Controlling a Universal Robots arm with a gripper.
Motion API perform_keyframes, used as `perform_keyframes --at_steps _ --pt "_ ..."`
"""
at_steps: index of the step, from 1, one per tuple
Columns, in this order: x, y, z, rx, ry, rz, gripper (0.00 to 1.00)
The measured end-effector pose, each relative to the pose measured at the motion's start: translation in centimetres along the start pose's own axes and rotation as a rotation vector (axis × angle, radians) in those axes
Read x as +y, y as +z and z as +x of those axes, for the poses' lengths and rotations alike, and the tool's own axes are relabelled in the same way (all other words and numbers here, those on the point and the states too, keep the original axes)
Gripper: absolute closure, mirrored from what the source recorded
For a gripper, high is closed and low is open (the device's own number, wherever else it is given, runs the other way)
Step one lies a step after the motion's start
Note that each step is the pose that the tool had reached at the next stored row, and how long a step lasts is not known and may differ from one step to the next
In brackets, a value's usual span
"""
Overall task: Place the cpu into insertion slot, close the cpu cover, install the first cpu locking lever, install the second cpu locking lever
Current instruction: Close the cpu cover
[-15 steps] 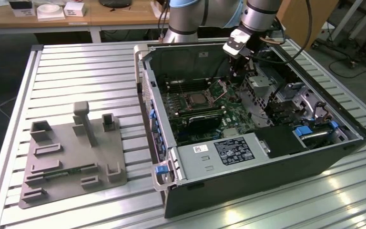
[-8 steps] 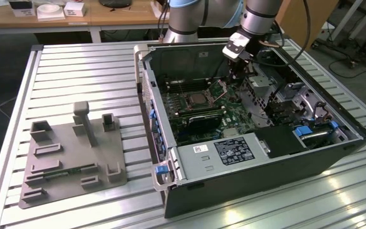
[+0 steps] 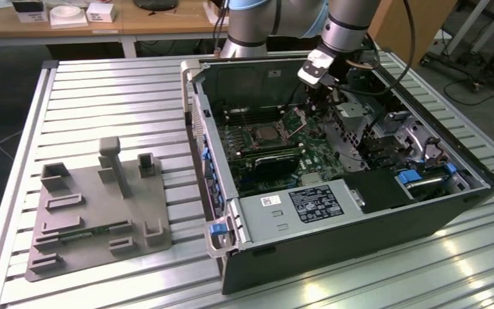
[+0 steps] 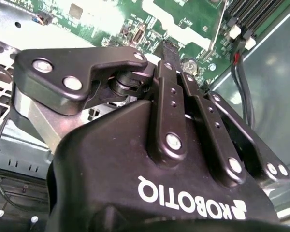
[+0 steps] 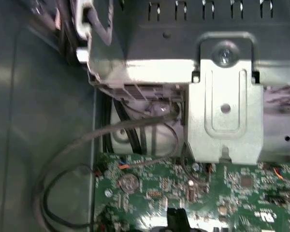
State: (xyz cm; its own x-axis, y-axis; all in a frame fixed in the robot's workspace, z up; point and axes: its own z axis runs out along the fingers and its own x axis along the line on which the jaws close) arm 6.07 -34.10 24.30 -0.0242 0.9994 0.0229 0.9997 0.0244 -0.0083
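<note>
Table (image 3: 101, 84): slatted metal top carrying a grey tray and an open computer case.
Computer case (image 3: 359, 238): lies on its side at the exterior view's right, its inside exposed.
Arm (image 3: 350, 26): reaches down into the far end of the case.
Grey tray (image 3: 92, 212): well apart from the case, at the exterior view's left.
Green board (image 3: 238, 148): covers the case floor.
Gripper (image 3: 323, 106): low over the board, near the slot at the exterior view's right. In the second wrist view its fingers (image 4: 165, 48) look drawn together, with nothing seen between them.
Insertion slot (image 3: 247, 132): square, silver-rimmed, set in the board.
Cpu cover (image 3: 294, 122): tilted up beside the slot.
Cpu (image 3: 264, 134): seems to lie flat in the slot; too small to be sure.
</note>
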Motion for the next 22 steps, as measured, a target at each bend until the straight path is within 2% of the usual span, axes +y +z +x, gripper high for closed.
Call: perform_keyframes --at_steps 7,16,22 --pt "-1.07 0.2 0.0 -0.0002 -0.018 0.0005 0.9" --pt "-1.3 0.2 0.01 -0.0001 -0.018 0.0005 0.9" --pt "-2.2 0.21 0.03 -0.0001 -0.019 0.0005 0.9"
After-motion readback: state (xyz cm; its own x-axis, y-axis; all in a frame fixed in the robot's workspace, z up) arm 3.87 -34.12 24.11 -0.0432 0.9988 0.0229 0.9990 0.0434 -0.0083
